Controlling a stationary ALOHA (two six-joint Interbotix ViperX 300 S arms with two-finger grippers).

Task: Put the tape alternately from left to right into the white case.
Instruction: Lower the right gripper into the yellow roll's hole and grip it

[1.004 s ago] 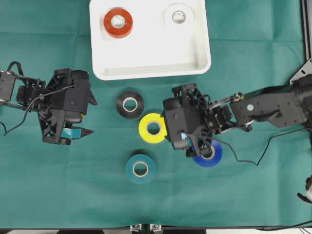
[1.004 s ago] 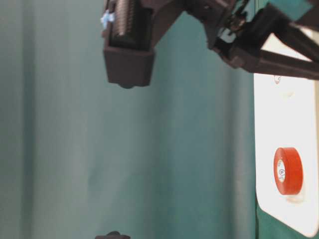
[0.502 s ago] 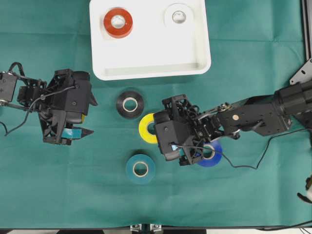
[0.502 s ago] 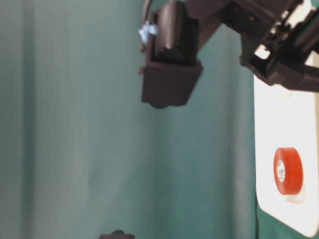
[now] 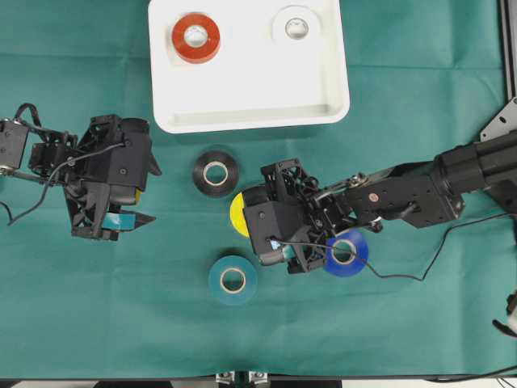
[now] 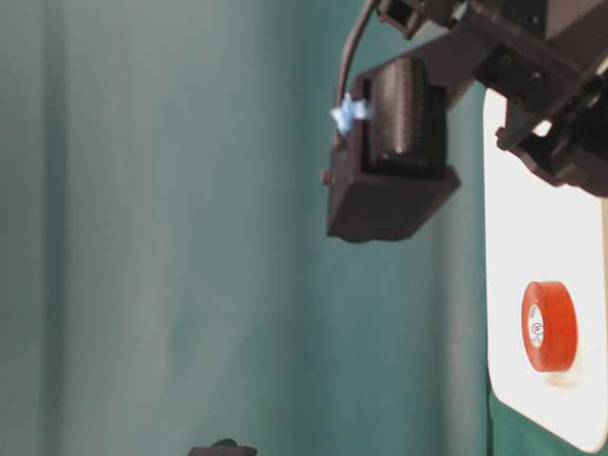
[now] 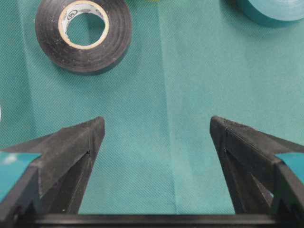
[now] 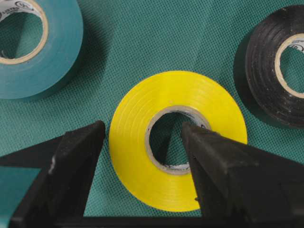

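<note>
The white case (image 5: 250, 105) lies at the back, with an orange-red roll (image 5: 195, 37) and a white roll (image 5: 296, 26) of tape inside. On the cloth lie a black roll (image 5: 215, 173), a teal roll (image 5: 233, 280), a blue roll (image 5: 345, 252) and a yellow roll (image 5: 237, 215), which is half hidden under my right wrist. My right gripper (image 8: 142, 128) is open low over the yellow roll (image 8: 178, 88). One finger is outside its rim and the other over its core hole. My left gripper (image 7: 156, 123) is open over bare cloth, short of the black roll (image 7: 83, 33).
A green cloth covers the table. The right arm (image 5: 420, 194) stretches in from the right edge, with a cable looping beneath it. A metal frame (image 5: 505, 113) stands at the right border. The table-level view shows the right wrist (image 6: 389, 161) beside the case (image 6: 532, 228).
My right gripper has slid left, from just beside the yellow roll to over it. The left arm has not moved.
</note>
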